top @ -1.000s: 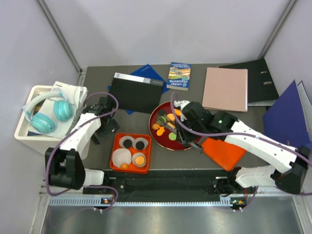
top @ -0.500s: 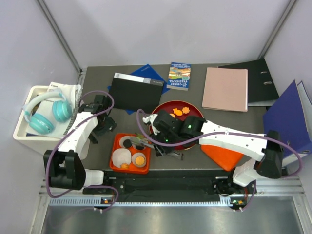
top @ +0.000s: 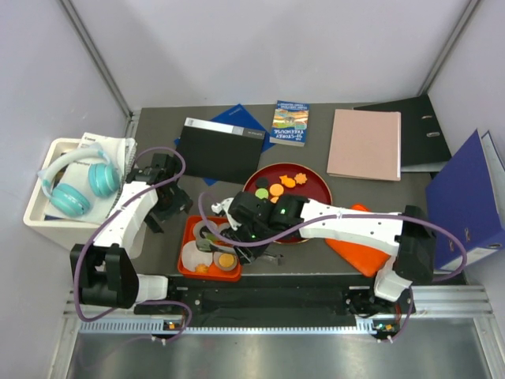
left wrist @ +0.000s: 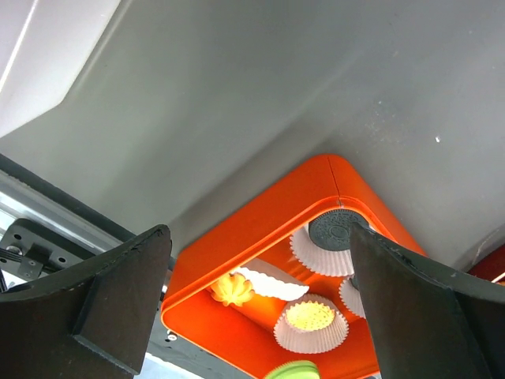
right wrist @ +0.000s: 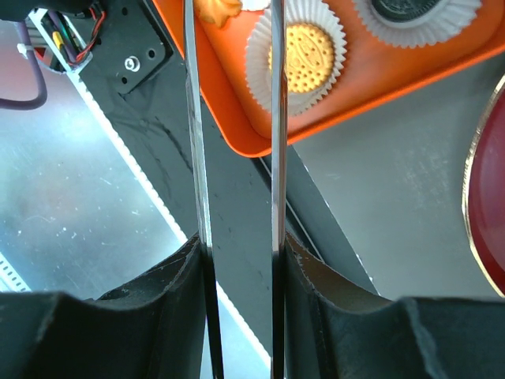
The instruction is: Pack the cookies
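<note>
The right gripper is closed partway on metal tongs, whose blades reach over the orange tray; the tips run out of view, so whether they carry anything cannot be told; the placing would go best with the tips lowered squarely over the empty paper cup and eased apart gently, sparing its fluted wall; a yellow cookie and a black cookie already sit in cups, while more cookies wait on the red plate; the left gripper hangs fully open and empty just beside the tray, near enough to crowd the tongs; a black binder and a pink folder lie well apart on the desk, and headphones in the white bin
</note>
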